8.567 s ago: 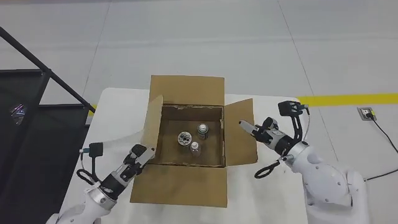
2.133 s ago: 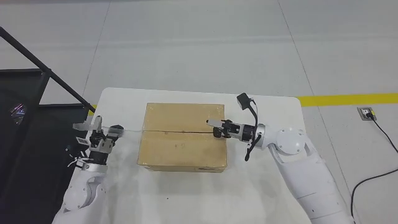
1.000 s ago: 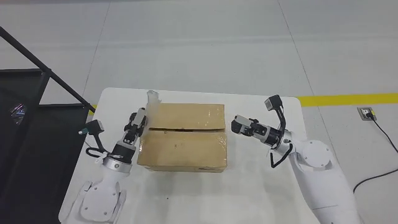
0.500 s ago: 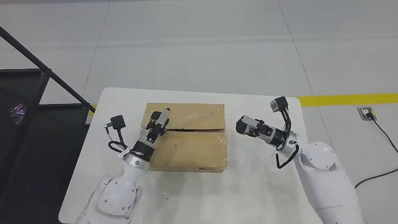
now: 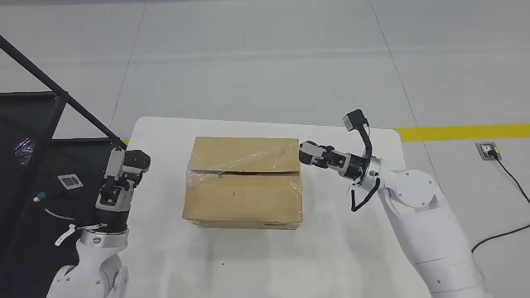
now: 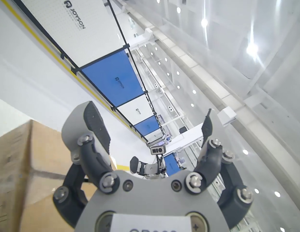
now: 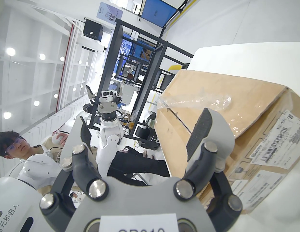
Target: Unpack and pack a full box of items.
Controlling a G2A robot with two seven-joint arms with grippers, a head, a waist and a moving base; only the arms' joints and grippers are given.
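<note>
A white table (image 5: 331, 232) with rounded corners carries one cardboard box (image 5: 243, 180), which stands flat on it, nearer the far edge than the near one. The box's top flaps are closed and meet along a seam, with crumpled clear tape (image 7: 198, 100) over it. Paper labels (image 7: 268, 143) cover one side wall.

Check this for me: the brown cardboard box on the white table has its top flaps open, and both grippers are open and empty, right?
Not quite. The brown cardboard box has its top flaps shut, as the top view shows. The rest holds: it stands on the white table, and the left gripper and right gripper are open and empty.
</note>
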